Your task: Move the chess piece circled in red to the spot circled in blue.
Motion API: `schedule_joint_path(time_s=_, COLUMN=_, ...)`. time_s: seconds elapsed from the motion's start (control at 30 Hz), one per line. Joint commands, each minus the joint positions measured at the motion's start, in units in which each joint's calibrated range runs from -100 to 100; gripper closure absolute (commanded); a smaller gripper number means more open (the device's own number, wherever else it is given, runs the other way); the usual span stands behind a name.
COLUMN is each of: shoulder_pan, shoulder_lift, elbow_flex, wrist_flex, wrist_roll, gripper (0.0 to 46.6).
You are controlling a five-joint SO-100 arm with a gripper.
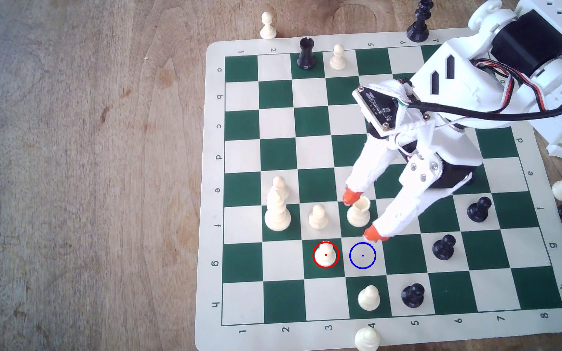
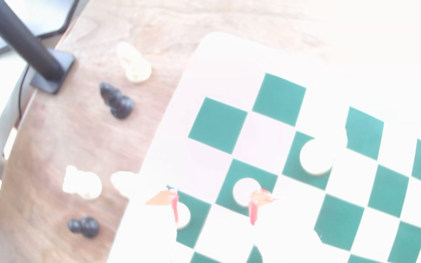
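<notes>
Your gripper (image 1: 365, 216) hung with jaws apart, orange tips either side of a cream rook (image 1: 358, 212), gripping nothing. The pawn (image 1: 326, 253) sat just past the tips on its red-ringed green square, beside the blue-ringed spot (image 1: 362, 255), both clear in the exterior view. Wrist view was overexposed and blurred, so you couldn't tell its pale pieces apart near the tips (image 2: 213, 210).

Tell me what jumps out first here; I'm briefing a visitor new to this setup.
The white arm's open claw with orange tips straddles a cream rook mid-board. Just below it in the exterior view, a red ring marks a cream pawn on a green square, beside a blue-ringed cream square.
</notes>
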Motion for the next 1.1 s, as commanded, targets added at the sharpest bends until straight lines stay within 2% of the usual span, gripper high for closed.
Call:
schedule_joint_path(time_s=0.0, shoulder_pan=-0.4, shoulder_lift=1.6, elbow_flex=-8.6, wrist_flex=-0.3, wrist_roll=0.0, gripper=29.9)
schedule_joint_path(time_s=0.07, shoulder_pan=0.1, shoulder_lift=3.7, elbow_flex=-9.4, wrist_flex=-0.3, wrist_roll=0.2, gripper=26.8)
schedule_joint_path(time_s=0.17, shoulder_pan=0.6, shoulder_lift=6.2, elbow_flex=-8.7, wrist_flex=-0.2, wrist_roll=0.2, gripper=26.0)
schedule_joint_path(time_s=0.43, shoulder_pan=1.9, shoulder_lift=11.6, elbow_flex=-7.8, wrist_flex=-1.1, wrist_roll=-0.1, gripper=29.7)
schedule_joint_path(time_s=0.87, shoulder_pan=2.0, shoulder_lift=20.2, elbow_flex=-12.3, wrist_flex=-3.8, wrist_roll=-0.2, gripper=28.8)
schedule_joint_path(time_s=1.07, shoulder_pan=2.8, shoulder_lift=22.3, elbow_flex=-12.8, wrist_flex=-5.1, wrist_roll=-0.3, gripper=30.9)
